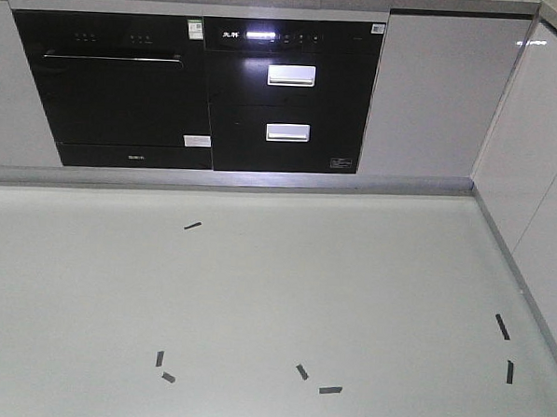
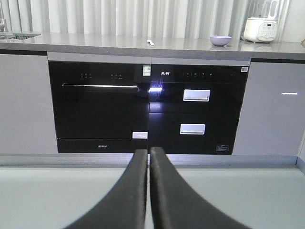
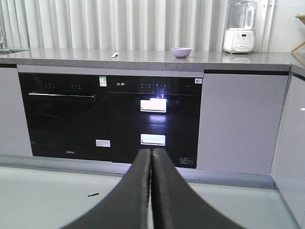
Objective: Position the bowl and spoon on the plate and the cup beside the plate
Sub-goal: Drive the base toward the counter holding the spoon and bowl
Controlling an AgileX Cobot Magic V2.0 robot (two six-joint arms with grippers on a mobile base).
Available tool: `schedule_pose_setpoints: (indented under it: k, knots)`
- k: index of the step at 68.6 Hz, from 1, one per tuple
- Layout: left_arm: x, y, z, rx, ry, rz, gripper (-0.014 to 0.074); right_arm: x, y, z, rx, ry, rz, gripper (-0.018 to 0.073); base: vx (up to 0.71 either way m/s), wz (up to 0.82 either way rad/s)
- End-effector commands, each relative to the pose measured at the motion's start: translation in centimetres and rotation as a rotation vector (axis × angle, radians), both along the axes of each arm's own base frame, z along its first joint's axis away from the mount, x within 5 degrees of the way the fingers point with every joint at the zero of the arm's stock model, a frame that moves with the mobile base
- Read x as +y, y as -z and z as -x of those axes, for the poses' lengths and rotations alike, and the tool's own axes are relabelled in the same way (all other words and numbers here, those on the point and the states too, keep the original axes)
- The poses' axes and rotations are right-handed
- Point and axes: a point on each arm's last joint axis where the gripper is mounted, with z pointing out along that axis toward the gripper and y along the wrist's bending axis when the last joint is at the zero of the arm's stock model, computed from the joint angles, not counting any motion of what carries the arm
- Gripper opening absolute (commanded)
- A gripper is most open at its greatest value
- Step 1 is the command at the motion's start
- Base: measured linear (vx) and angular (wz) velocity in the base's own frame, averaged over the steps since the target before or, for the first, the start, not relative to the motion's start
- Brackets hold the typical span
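Note:
A small lavender bowl (image 2: 220, 40) (image 3: 181, 52) sits far off on the grey countertop (image 2: 95, 46). Left of it lies a pale spoon (image 2: 150, 42) (image 3: 114, 55) on the same counter. The plate and the cup are out of view. My left gripper (image 2: 148, 150) is held out level, pointing at the cabinets, shut with nothing between its black fingers. My right gripper (image 3: 151, 150) is likewise shut and empty, well short of the counter. Neither gripper shows in the front view.
A black built-in oven (image 1: 126, 88) and a black drawer unit (image 1: 289, 97) fill the cabinet front below the counter. A white blender (image 3: 240, 33) stands at the counter's right end. White cabinets (image 1: 541, 185) run along the right. Black tape marks (image 1: 303, 371) dot the pale floor.

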Motion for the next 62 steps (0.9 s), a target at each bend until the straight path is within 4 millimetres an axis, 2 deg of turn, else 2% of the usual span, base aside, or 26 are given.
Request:
schedule_pose_setpoints:
  k: [1,62]
  knots:
    - [-0.04,-1.64,0.23,-0.116,0.006,0.007,-0.0006,-0.05,-0.39,0.03,-0.068,0.007,0.001,-0.0011,0.09,-0.02]
    - [-0.04,-1.64,0.23,-0.116,0.006,0.007,-0.0006,-0.05,-0.39,0.03,-0.068,0.007,0.001,-0.0011,0.08,0.07]
